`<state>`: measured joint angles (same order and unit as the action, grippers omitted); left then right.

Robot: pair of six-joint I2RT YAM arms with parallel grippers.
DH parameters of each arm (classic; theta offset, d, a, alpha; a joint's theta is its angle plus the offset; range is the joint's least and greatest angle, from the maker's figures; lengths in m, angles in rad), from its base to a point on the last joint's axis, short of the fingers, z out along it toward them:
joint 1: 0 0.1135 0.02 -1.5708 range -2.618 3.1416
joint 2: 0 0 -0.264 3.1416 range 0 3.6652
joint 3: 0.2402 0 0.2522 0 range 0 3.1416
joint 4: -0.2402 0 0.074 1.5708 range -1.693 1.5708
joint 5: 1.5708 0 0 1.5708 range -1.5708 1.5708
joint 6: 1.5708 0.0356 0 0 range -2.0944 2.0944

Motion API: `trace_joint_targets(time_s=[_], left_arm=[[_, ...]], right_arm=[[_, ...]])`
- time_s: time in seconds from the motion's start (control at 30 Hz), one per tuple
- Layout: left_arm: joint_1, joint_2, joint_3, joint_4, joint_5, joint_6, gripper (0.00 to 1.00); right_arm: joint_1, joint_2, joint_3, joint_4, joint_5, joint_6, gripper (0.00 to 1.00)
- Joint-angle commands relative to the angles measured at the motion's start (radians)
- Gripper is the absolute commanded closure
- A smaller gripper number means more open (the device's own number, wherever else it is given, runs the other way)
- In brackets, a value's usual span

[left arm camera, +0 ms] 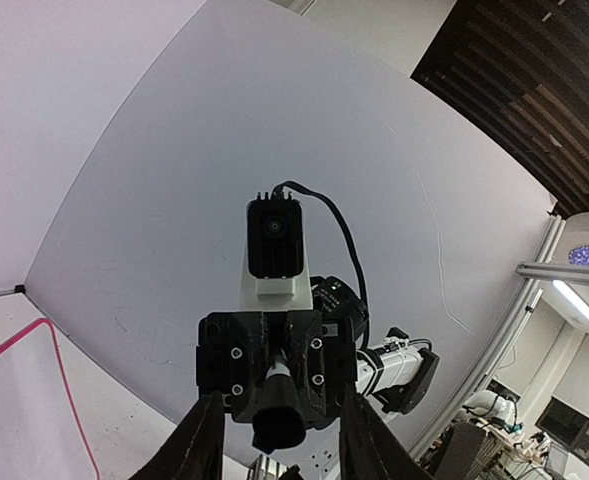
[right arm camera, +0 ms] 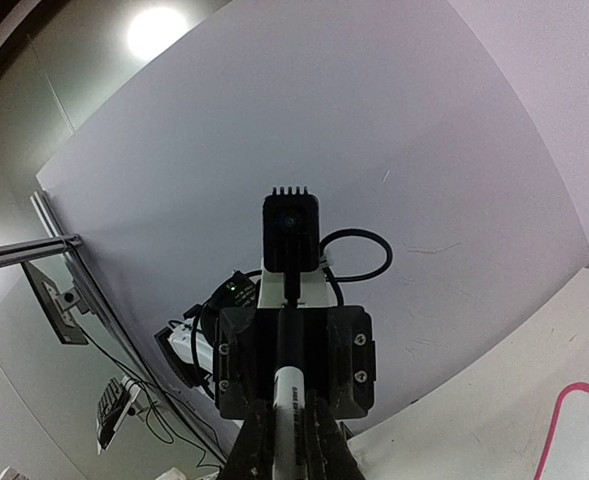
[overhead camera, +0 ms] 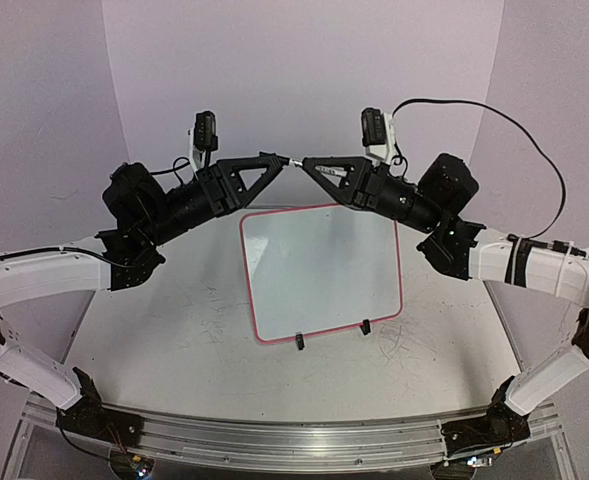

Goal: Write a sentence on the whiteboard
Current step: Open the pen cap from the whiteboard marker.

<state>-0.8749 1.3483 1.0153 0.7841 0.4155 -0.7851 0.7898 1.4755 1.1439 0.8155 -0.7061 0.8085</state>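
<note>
On the left, the white left arm [overhead camera: 44, 275] rises from the near edge of the tabletop [overhead camera: 174, 330] and reaches inward and up. Its black left gripper [overhead camera: 277, 160] points right and hangs above the top edge of the whiteboard [overhead camera: 319, 270]. In the left wrist view its fingers [left arm camera: 206, 440] stand apart, one on each side of a black cap [left arm camera: 277, 425]. A gap shows on each side, so they look released rather than clamped.

In the centre, the whiteboard stands upright on the scratched tabletop, slightly turned. It has rounded corners and a thin pink-red border. Two small black clip feet [overhead camera: 300, 341] [overhead camera: 365, 326] sit on its bottom edge. From above its face looks plain white. High above its top edge the two grippers meet tip to tip, joined by a marker [right arm camera: 286, 400]. The marker's white barrel runs straight from one gripper into the other.

On the right, the right gripper [overhead camera: 306, 160] points left, mirroring the other. In the right wrist view its fingers [right arm camera: 319, 440] are clenched tight on the marker's white barrel. The right arm [overhead camera: 534, 265] bends back down to its base at the near right edge. A black cable [overhead camera: 514, 130] loops above it against the pale lilac wall.
</note>
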Motion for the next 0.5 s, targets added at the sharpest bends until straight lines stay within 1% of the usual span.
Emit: trace_joint_targets(time_s=[0.0, 0.13, 0.17, 0.3, 0.47], left_arm=[[0.004, 0.006, 0.057, 0.014, -0.016, 0.012, 0.61], [0.005, 0.009, 0.062, 0.014, -0.020, 0.015, 0.62], [0.004, 0.010, 0.063, 0.014, -0.019, 0.016, 0.64], [0.004, 0.014, 0.060, 0.011, -0.017, 0.014, 0.79], [0.005, 0.010, 0.053, 0.005, -0.023, 0.011, 0.92]], right_arm=[[0.001, 0.020, 0.011, 0.048, -0.027, -0.011, 1.00], [0.001, 0.025, 0.004, 0.047, -0.027, -0.011, 1.00], [0.001, 0.025, 0.002, 0.047, -0.025, -0.011, 1.00], [0.001, 0.017, 0.003, 0.047, -0.012, -0.015, 1.00], [0.002, 0.010, 0.003, 0.044, 0.005, -0.023, 1.00]])
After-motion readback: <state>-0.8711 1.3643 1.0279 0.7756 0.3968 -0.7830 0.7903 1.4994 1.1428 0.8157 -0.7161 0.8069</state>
